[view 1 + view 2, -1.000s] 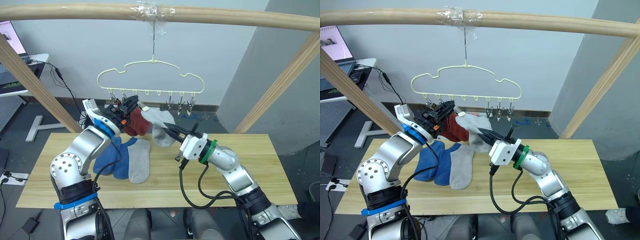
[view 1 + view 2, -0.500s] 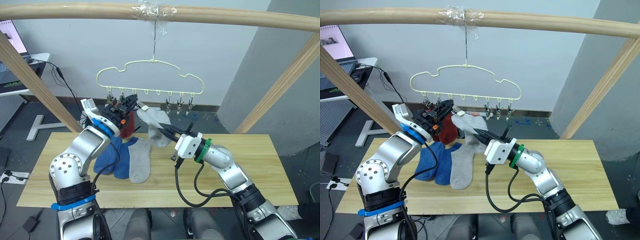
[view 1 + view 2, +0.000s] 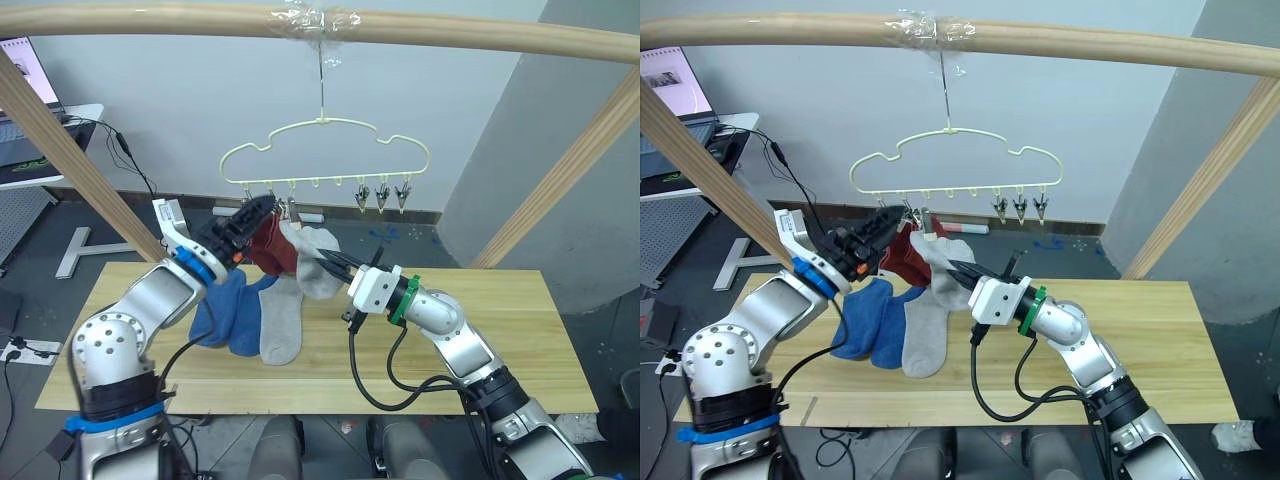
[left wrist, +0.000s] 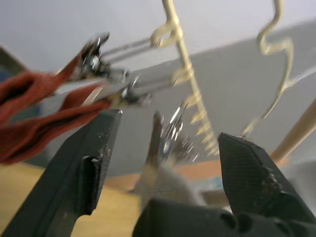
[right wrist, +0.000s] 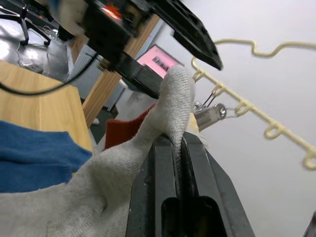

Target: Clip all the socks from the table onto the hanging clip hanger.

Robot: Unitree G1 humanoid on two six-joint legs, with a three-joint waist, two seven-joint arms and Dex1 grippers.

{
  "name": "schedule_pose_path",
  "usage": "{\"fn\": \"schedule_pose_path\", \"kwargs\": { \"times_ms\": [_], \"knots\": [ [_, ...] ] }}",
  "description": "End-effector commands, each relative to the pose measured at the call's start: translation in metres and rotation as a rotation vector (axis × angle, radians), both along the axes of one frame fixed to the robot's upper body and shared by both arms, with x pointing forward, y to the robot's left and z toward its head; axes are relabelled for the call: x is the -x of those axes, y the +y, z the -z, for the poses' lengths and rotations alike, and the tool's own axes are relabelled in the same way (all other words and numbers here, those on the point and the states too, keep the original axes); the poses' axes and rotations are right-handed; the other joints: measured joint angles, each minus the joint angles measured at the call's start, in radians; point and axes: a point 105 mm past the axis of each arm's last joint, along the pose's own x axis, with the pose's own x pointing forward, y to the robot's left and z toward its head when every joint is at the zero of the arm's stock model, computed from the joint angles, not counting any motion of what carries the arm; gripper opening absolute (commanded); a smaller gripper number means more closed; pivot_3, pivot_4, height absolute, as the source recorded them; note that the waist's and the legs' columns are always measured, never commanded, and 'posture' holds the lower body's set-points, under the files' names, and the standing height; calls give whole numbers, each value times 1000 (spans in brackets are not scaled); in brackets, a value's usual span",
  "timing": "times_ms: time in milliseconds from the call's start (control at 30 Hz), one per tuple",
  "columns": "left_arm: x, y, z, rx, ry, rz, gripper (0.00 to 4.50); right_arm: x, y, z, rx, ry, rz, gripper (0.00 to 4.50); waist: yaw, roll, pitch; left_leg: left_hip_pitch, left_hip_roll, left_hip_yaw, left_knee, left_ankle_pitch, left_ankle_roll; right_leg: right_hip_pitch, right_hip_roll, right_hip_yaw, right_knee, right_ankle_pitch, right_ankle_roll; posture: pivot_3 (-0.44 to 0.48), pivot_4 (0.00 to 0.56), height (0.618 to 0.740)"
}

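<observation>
Overhead, we are pinching one light grey sock (image 3: 318, 272) in the right gripper (image 3: 318, 262) just below the clip hanger (image 3: 324, 150), with two blue socks (image 3: 222, 305) and one grey sock (image 3: 281, 317) lying on the table (image 3: 500, 330). At the left wrist, the left gripper (image 4: 165, 143) is standing spread beside two rust red socks (image 4: 34, 116) hanging from clips; at the right wrist, the fingers (image 5: 165, 173) are clamping the grey cuff.

Even, bright indoor light with soft shadows; the left wrist view is motion-blurred, head views sharp.

I see the clip hanger (image 3: 325, 155) hanging from the pole (image 3: 320, 28) above the table's (image 3: 520, 330) far edge. Below its left end, two socks hang from clips (image 4: 106, 74), and my left gripper (image 3: 262, 207) sits just beside them. My right gripper (image 3: 318, 262) holds another sock (image 5: 168, 106) up beneath the hanger. Three socks (image 3: 255, 310) lie on the table's left part.
</observation>
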Motion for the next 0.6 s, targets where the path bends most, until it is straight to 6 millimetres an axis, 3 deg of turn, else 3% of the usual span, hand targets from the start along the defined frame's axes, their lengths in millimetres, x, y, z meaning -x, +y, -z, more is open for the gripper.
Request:
{"fn": "schedule_pose_path", "kwargs": {
  "times_ms": [33,200,367,500,600],
  "knots": [
    [13,-3,0,-323,-113,35,3462,1,-2,-4,-40,105,-14,1088,2,1,1,0,0,0,-1,0,0,0,0,0,0,0,0,-55,205,740],
    [21,7,5,-516,-220,-3,3462,-2,-16,8,-37,242,27,2722,7,2,2,0,0,-1,-2,0,0,0,-1,0,-3,0,-1,-33,200,740],
    [39,0,27,-632,-269,194,3462,-15,-49,8,-166,434,240,4371,15,3,2,-2,0,0,-5,0,0,-1,-1,1,-6,-1,-1,-26,199,740],
    [43,1,28,-611,-324,205,3462,-21,-65,-18,-313,473,384,4443,17,3,2,-2,1,0,-8,0,0,-4,-2,1,-7,-1,-2,-39,197,740],
    [43,0,26,-640,-385,216,3462,-18,-65,-36,-373,466,425,3797,17,3,2,-4,3,0,-9,0,0,-6,-2,2,-7,-1,-2,-48,192,740]
  ]
}}
